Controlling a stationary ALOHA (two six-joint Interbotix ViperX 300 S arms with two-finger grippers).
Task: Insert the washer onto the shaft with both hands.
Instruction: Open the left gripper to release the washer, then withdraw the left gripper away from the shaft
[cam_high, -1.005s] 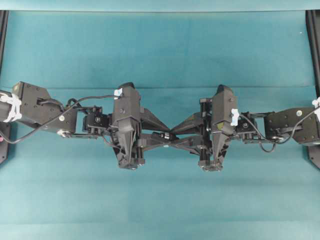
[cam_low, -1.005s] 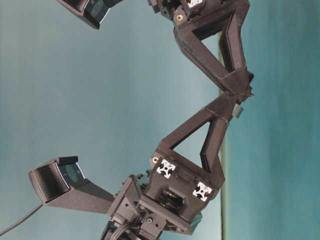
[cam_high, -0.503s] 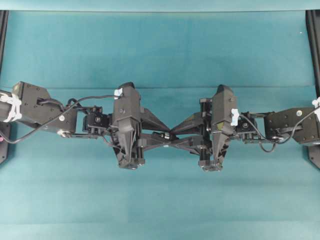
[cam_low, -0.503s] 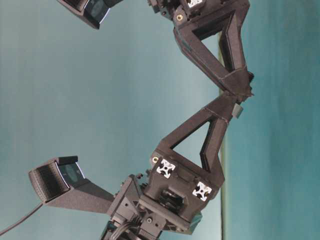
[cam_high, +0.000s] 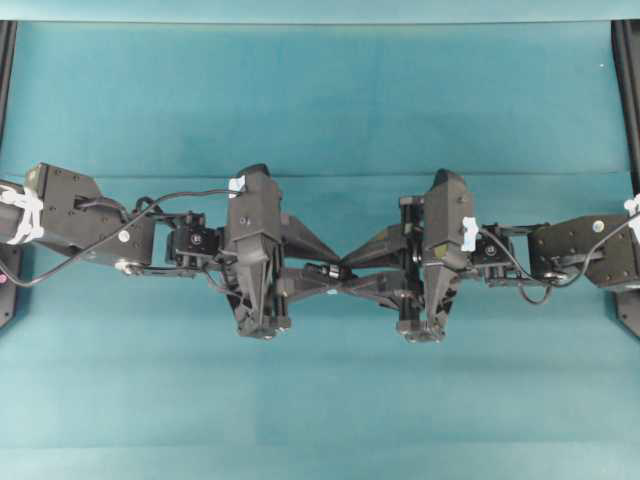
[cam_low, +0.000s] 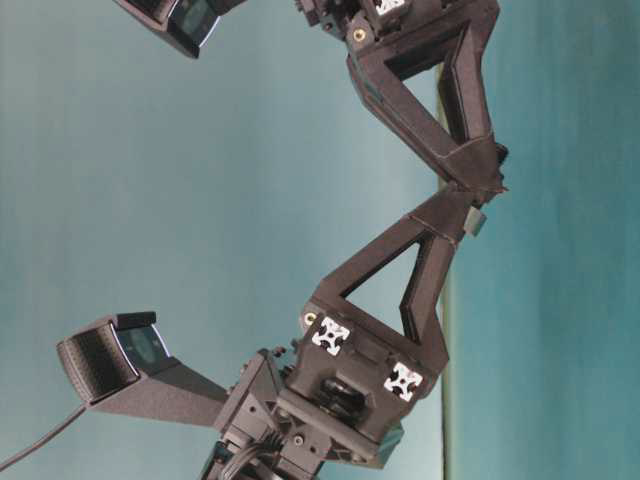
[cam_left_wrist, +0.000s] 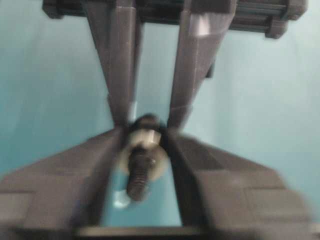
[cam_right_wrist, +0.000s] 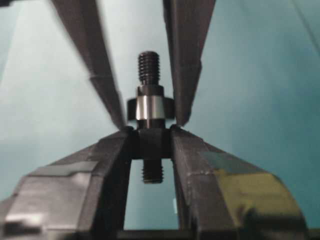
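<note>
— What do the 2 hands hold?

— My right hand (cam_right_wrist: 148, 131) is clamped on the shaft (cam_right_wrist: 149, 107), fingers (cam_right_wrist: 107, 155) pinching its thick middle, threaded end pointing away. The washer (cam_right_wrist: 149, 107) sits on the shaft, just past my fingertips.

— And the left?

— My left hand (cam_left_wrist: 145, 125) meets it tip to tip above the teal surface (cam_high: 320, 90); its fingers stand apart beside the washer, not gripping.

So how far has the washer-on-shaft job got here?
Done: the silvery-grey metal washer ring sits around the dark stepped shaft. In hand: the right gripper clamps the shaft; the left gripper's fingers flank the washer with visible gaps. Left: drawing the left gripper away.
</note>
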